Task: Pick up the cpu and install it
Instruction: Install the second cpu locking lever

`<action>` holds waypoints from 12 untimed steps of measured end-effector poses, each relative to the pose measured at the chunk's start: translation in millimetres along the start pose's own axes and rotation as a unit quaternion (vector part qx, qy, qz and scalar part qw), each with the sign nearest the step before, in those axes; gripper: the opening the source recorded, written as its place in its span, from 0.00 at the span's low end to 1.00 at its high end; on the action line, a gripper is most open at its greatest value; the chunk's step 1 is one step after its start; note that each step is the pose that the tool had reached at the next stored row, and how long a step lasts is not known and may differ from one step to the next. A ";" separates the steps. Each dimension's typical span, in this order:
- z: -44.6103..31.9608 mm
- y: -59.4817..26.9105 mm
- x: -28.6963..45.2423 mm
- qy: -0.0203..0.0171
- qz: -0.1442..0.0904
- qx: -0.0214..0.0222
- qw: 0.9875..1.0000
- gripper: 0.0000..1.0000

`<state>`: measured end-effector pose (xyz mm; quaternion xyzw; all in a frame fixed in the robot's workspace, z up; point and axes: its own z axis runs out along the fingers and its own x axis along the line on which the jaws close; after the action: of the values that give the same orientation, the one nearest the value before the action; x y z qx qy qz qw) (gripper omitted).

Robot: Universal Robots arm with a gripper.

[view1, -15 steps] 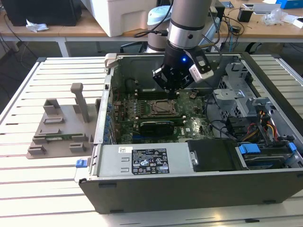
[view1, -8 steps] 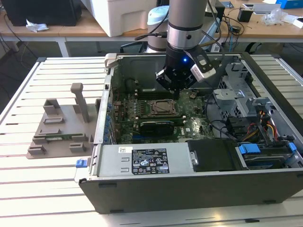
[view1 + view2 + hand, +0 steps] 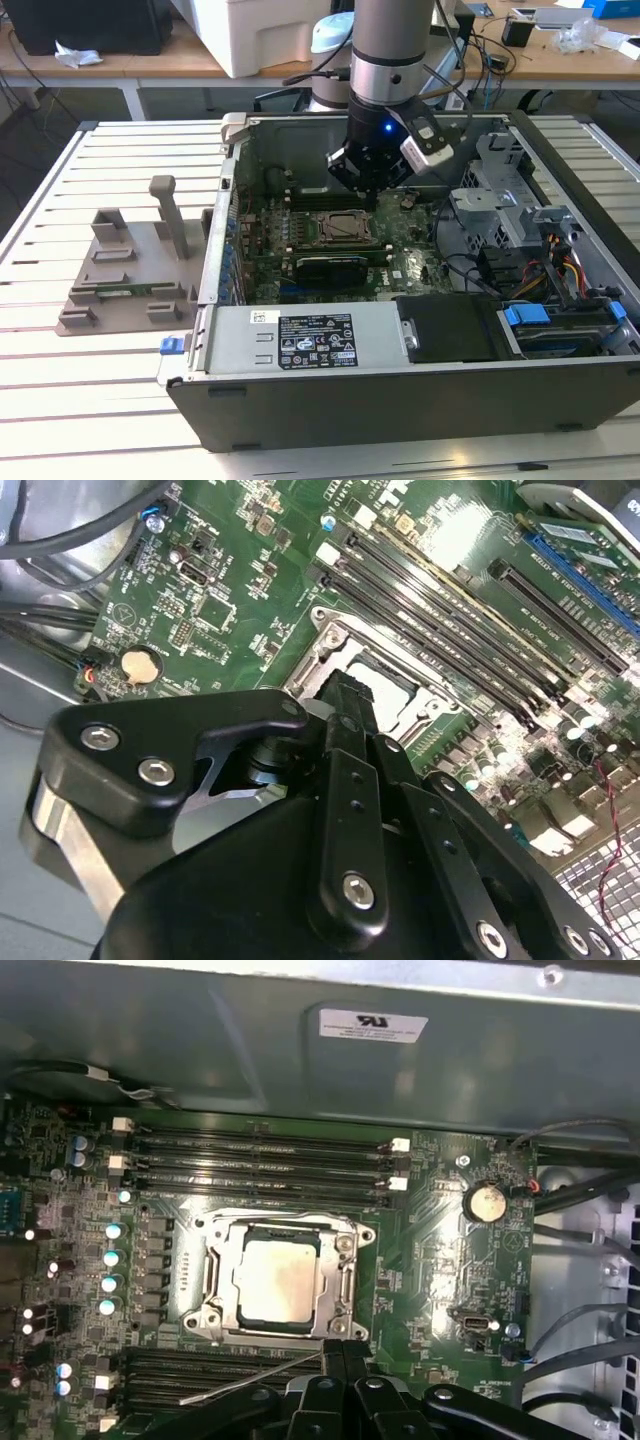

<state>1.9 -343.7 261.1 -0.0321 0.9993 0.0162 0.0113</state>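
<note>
Your cpu (image 3: 277, 1282) is already lying flat in the socket (image 3: 215, 1290) on the motherboard (image 3: 430, 1250), inside the open case (image 3: 330, 400) on the desk (image 3: 80, 420). The hand (image 3: 343, 1352) hovers near the socket's edge, with memory slots (image 3: 260, 1165) on both sides of the socket. Fingers (image 3: 332, 1355) are pressed together, clenched on nothing. The cpu is square, so no long axis.

1. One open computer case (image 3: 400, 400) on the slatted table (image 3: 60, 420).
2. One motherboard (image 3: 440, 1250) — one metal socket frame (image 3: 215, 1270), one cpu (image 3: 278, 1280) seated inside.
3. Eight long memory slots (image 3: 260, 1165), four on either side of the socket.
4. One round coin battery (image 3: 485, 1201).
5. One grey holder block (image 3: 130, 270) — outside the case.
6. One gripper (image 3: 335, 1350).
</note>
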 end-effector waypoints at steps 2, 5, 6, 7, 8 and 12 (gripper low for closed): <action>1.2 -4.8 2.0 0.000 0.000 -0.003 1.000 0.11; 6.9 -15.9 7.6 -0.001 0.000 -0.007 1.000 0.11; 9.8 -17.9 11.2 -0.001 0.000 -0.007 1.000 0.11; 12.0 -19.0 14.3 -0.001 0.000 -0.007 1.000 0.11; 14.3 -20.2 18.8 -0.001 0.000 -0.007 1.000 0.11; 17.0 -25.9 26.9 0.000 0.000 -0.007 1.000 0.11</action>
<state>-23.0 -370.7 242.6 -0.0321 0.9991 0.0236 0.0116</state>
